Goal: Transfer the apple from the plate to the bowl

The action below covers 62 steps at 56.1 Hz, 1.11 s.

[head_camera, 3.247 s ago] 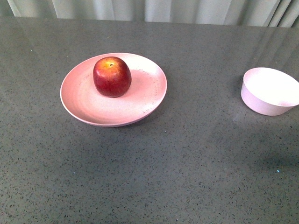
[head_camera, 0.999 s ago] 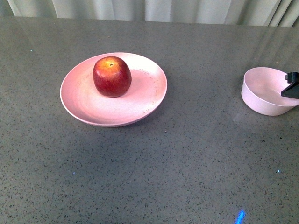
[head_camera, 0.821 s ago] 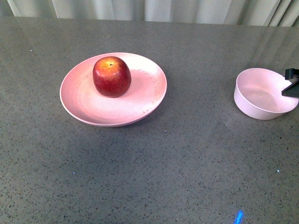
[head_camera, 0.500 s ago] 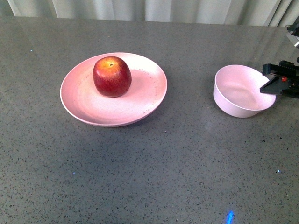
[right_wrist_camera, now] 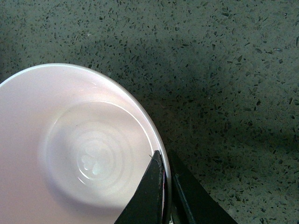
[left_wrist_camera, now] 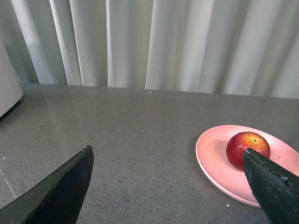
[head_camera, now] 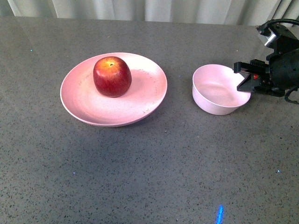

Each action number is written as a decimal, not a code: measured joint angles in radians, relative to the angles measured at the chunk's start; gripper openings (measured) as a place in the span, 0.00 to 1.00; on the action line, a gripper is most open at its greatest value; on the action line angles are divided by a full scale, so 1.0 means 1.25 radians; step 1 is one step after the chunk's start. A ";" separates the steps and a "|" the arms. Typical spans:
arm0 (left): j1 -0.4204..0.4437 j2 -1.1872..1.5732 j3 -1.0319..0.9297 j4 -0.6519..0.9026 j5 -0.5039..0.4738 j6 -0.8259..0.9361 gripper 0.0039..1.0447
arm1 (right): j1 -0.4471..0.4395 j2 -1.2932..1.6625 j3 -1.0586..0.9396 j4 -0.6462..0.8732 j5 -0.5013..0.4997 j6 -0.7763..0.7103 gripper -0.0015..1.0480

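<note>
I see the apple (head_camera: 112,77) sitting upright on the plate (head_camera: 93,109), a little back of its centre. It is glossy dark red with a yellow-orange patch around the stem dimple on top. The plate is wide, shallow, round and pale pink, and it lies flat on the left. The bowl (head_camera: 210,103) is to the plate's right, close by but apart from it. It is small, deep, very pale pink-white and empty, and it looks slightly tipped. The right gripper (right_wrist_camera: 167,177) pinches its far-right rim, one finger inside and one outside.
</note>
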 joint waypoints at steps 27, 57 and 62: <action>0.000 0.000 0.000 0.000 0.000 0.000 0.92 | -0.016 -0.032 -0.006 0.027 -0.031 0.048 0.54; 0.000 0.000 0.000 0.000 0.000 0.000 0.92 | -0.067 -0.508 -0.515 0.699 0.172 -0.089 0.38; 0.000 0.000 0.000 0.000 0.000 0.000 0.92 | -0.067 -0.542 -0.570 0.703 0.172 -0.090 0.24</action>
